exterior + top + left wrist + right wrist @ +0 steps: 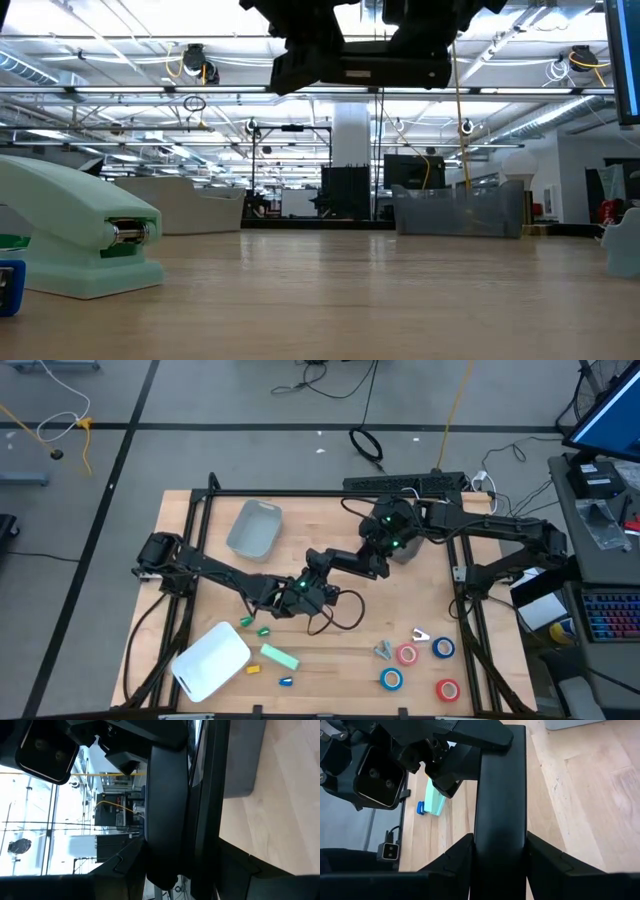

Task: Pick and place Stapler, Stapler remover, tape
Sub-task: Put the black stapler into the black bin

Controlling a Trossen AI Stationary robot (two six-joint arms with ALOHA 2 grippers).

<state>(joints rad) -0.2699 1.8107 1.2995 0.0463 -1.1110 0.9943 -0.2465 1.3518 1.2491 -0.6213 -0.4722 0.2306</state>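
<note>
A long black stapler [350, 561] hangs above the middle of the table, between my two arms; in the low view the stapler [360, 65] is clear of the wood. My left gripper [322, 565] is shut on its left end and my right gripper [376, 560] on its right end. Two red tape rolls [406, 654] [447, 689] and two blue ones [443, 648] [391, 679] lie flat at the near right. Small metal claw pieces [385, 650] lie beside them. My left gripper holds the stapler's left end [490, 740], the long body [167, 820] running out between its fingers; the fingers come nearly level from the table's left. My right gripper pinches the stapler's other end [500, 845] between its two fingers [460, 857]. It slants down from the far right, along the stapler. The stapler is lifted clear.
A green stapler [280, 656] lies near the front, close to the low camera [80, 240]. A white container [212, 660] sits at the near left and a grey bin [254, 528] at the far left. Small green and blue pieces [264, 630] and a black cable [340, 615] lie below the arms.
</note>
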